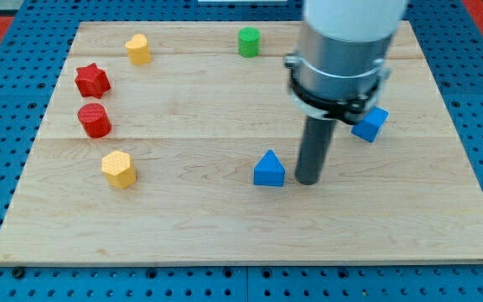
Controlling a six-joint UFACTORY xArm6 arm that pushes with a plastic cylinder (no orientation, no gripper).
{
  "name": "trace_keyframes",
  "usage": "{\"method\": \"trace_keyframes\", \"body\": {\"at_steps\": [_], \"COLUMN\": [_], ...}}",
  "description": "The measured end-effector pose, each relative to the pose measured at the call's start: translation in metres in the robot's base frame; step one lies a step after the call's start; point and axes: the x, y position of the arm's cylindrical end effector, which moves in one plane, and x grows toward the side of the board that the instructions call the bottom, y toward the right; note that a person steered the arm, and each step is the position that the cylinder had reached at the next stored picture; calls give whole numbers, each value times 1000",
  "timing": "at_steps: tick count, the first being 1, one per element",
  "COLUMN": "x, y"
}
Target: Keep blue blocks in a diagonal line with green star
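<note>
My tip (308, 181) is the blunt lower end of a plain dark rod, with nothing to open or close and nothing held; it rests on the wooden board (225, 239) just to the view's right of the blue triangle block (268, 169), so close that I cannot tell whether the two touch. Up and to the view's right of the tip sits the blue cube (370, 123), partly hidden behind the arm's grey collar. There are two blue blocks in all. Far up and slightly to the view's left of the tip, near the board's top edge, stands one green block (248, 42); it looks round rather than star-shaped from here. Well off to the view's left of the tip are two red blocks, a red star (92, 80) and a red cylinder (95, 121), and two yellow blocks, one yellow block (138, 49) near the top edge and a yellow hexagon (118, 169) level with the tip. Bare board stretches below the tip to the bottom edge and between the tip and the left-hand group.
</note>
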Motion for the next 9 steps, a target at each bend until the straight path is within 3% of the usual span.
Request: {"method": "trace_keyframes", "body": {"at_steps": [1, 2, 4, 5, 7, 9], "x": [-7, -8, -25, -54, -82, -82], "y": [-41, -27, 136, 170, 132, 24]}}
